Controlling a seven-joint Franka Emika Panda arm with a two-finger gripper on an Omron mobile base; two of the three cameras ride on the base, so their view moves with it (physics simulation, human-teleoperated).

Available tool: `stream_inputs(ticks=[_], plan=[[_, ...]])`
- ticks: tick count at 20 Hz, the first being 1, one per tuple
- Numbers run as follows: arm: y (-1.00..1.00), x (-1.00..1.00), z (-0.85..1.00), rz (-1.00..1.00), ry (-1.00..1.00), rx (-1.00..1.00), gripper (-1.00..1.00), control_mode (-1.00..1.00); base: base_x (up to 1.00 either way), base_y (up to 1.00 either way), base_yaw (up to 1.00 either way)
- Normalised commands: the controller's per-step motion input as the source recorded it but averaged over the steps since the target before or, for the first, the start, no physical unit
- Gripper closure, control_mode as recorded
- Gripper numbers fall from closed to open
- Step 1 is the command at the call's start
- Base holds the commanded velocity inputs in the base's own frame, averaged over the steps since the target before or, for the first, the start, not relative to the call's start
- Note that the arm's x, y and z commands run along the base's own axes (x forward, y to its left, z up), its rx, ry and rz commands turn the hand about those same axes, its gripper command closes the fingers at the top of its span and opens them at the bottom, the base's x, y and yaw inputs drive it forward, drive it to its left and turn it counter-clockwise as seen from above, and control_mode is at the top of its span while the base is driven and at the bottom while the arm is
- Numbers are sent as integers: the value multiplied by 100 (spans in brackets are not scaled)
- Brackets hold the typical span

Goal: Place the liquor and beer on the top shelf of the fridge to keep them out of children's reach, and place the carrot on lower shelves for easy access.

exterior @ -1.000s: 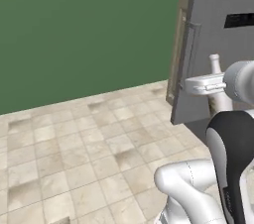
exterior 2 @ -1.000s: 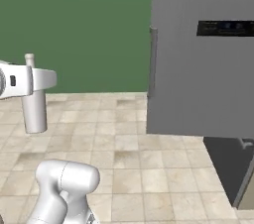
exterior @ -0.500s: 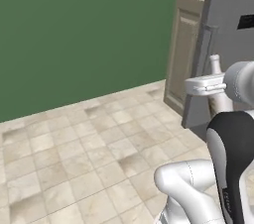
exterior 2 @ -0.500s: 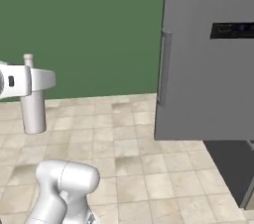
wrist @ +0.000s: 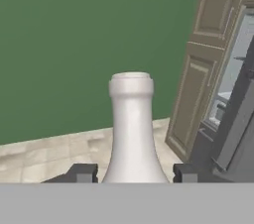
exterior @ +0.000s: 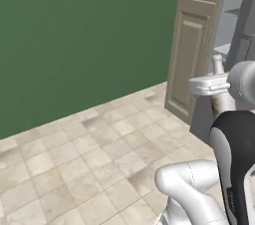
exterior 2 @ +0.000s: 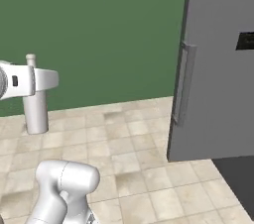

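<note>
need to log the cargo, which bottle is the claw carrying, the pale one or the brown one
The pale grey-white liquor bottle: broad body, sloping shoulders, narrow neck, upright between the claw fingers. It is not slim or amber-brown.

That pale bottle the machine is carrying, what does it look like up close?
The liquor is a pale grey-white bottle, matte, with part of a brownish label showing. It has a broad straight body, sloping shoulders, a narrow neck and a thicker collar at the mouth. It stands upright, lifted clear of the tiled floor, with the pincer gripping it at the shoulders, one dark fingertip on each side.
</note>
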Motion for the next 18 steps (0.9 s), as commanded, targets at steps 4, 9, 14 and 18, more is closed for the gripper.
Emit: stream_inputs(ticks=[4, 9, 14, 18], plan=[[0, 0, 0, 0, 0, 0, 100, 100, 69, 99, -19], [0, 0, 0, 0, 0, 0, 100, 100, 74, 73, -30], [0, 0, 0, 0, 0, 0, 100, 100, 70, 47, -39], [0, 0, 0, 0, 0, 0, 100, 100, 69, 18, -45]])
